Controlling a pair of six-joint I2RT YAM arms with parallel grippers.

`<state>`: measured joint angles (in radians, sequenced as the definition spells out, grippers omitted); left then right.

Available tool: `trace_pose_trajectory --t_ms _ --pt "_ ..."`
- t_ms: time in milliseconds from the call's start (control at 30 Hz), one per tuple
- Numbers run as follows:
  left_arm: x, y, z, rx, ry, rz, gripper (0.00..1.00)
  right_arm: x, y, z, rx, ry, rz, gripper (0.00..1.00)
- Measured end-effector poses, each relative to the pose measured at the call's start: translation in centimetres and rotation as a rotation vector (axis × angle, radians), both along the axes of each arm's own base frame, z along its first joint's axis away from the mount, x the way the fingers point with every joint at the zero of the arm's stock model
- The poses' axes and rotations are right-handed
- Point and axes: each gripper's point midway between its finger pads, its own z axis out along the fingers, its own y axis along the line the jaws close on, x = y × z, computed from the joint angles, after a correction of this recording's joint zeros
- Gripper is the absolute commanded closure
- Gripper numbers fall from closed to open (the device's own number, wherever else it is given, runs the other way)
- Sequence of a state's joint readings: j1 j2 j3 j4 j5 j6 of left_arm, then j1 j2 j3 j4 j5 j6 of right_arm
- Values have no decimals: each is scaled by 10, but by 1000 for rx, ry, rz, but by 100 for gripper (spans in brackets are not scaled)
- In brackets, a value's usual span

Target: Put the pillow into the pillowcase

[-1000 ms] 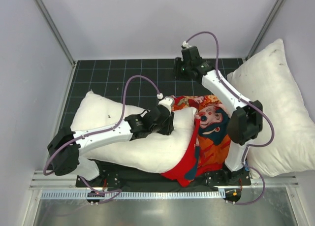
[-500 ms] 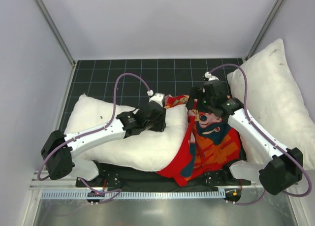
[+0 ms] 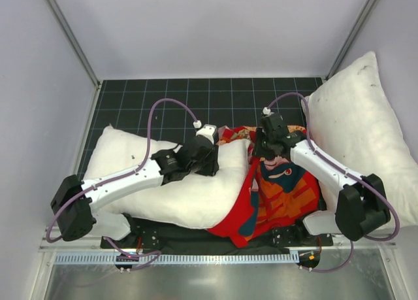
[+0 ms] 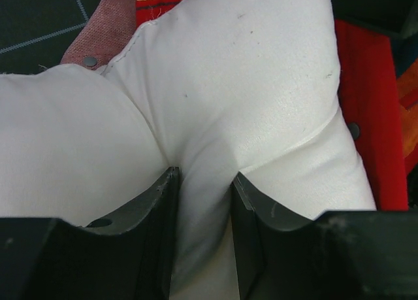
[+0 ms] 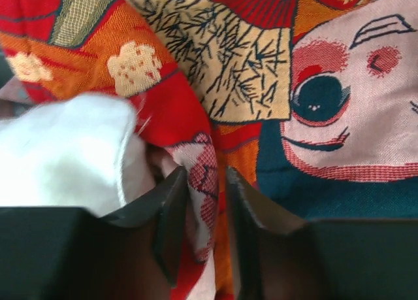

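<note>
While the plump, creased white pillow [image 3: 163, 195] lay near left, one end inside the bright red cartoon-printed pillowcase [image 3: 284, 199], the left gripper [image 4: 202, 208] pinched a pillow fold and the right gripper [image 5: 208, 215] nipped the case's fabric.

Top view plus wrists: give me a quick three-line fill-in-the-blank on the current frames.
The left claw pinches a white fold of the ____.
The right claw pinches the printed red ____.
The bigger pillow lies at the ____ edge of the top view.
Missing: pillow; case; right.
</note>
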<state>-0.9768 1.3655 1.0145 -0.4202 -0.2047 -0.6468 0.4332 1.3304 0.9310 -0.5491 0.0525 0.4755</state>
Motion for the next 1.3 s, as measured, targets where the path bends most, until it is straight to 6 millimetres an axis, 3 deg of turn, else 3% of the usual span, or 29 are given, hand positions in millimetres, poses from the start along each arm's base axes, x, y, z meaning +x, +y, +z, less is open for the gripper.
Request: trace_pose_trajectory --t_ms 67,100,367,633,800,1000,1300 --pt "-2 0 1 -7 4 -8 63 3 -2 -6 -27 13 -7 83" --pt "-3 1 1 -9 5 -12 62 7 -3 -9 -43 22 -13 96" --pt "-8 -2 -2 -23 -3 -51 64 35 3 -6 -78 15 -40 96" --pt "-12 -2 5 -35 -27 -96 66 62 21 39 1 -59 -47 96" --pt "-22 -3 17 -63 -71 -182 66 85 43 62 62 -67 -9 96" --pt "-23 -5 9 -50 -79 -204 65 75 70 67 156 -43 100 96" --pt "-3 -11 -10 40 -36 -127 64 32 152 82 233 -68 310 96"
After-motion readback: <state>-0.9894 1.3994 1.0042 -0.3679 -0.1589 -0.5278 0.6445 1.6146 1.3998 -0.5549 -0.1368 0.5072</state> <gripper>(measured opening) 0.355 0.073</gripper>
